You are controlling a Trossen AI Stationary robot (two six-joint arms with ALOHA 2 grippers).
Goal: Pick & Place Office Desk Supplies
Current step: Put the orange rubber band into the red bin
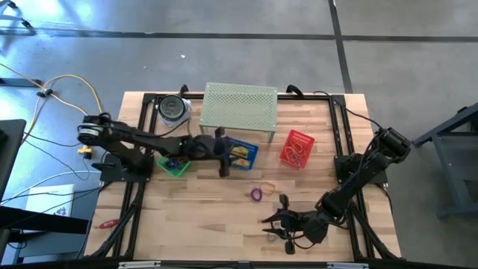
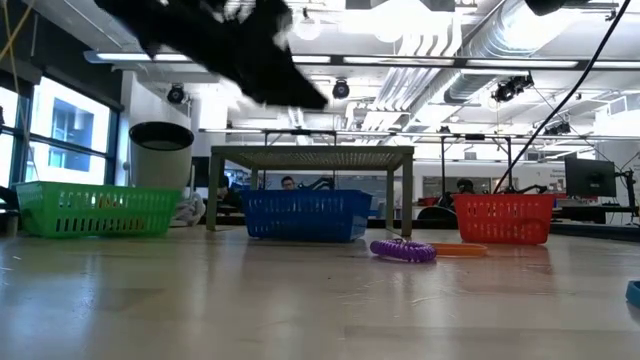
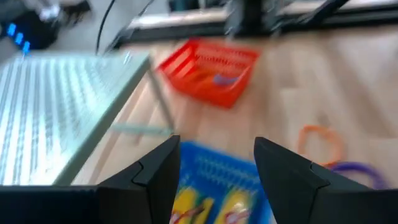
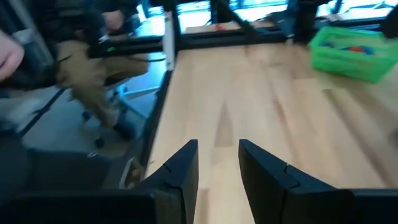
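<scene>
1. Wooden slat table (image 1: pixel 194 217) carries a perforated pale green metal riser shelf (image 1: pixel 240 104), flanked by baskets.
2. Blue plastic mesh basket (image 1: pixel 240 152) holds small yellow rectangular blocks (image 3: pixel 186 202); left gripper (image 1: pixel 222 153) hangs over it, jaws parted, empty.
3. Right gripper (image 1: pixel 278 222) waits near the front edge, fingers apart, empty.
4. Purple coiled loop (image 1: pixel 256 194) touches a thin orange band loop (image 1: pixel 266 186) mid-table; both probably light and floppy, so pinch one strand.
</scene>
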